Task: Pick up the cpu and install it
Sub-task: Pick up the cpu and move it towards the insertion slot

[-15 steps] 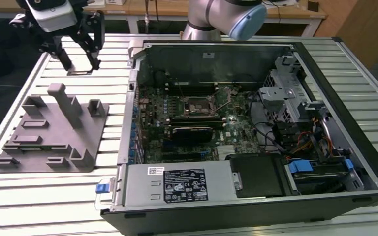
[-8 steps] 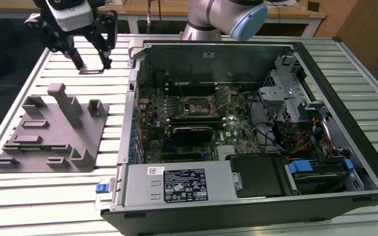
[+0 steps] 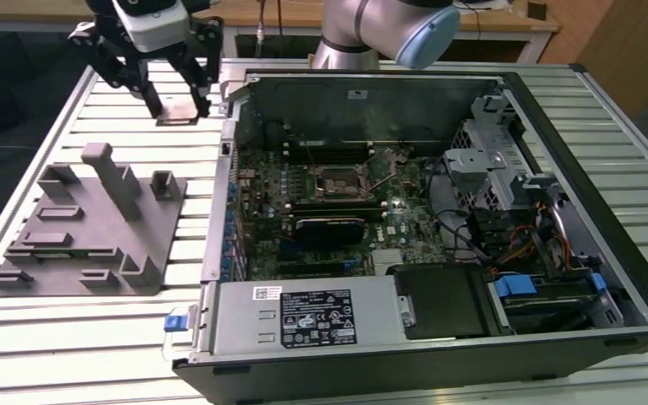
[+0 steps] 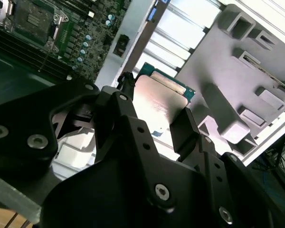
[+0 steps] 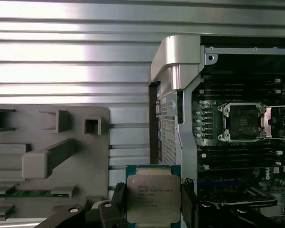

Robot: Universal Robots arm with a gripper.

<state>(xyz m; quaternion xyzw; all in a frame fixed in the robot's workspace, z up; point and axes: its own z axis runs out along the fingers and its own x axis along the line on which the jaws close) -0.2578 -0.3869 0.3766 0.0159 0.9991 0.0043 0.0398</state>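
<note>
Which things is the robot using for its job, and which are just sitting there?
For the job:
- the tool, shut on the cpu
- the square socket in the open computer case

Just sitting there:
- the grey moulded tray
- the labelled grey box
- the slatted table

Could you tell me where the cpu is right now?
The small square silver-topped cpu is held in the gripper above the slatted metal table, at the exterior view's upper left, beside the open computer case.

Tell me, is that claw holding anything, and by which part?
Yes: the gripper holds the cpu, its fingers pinching two opposite edges.
</note>
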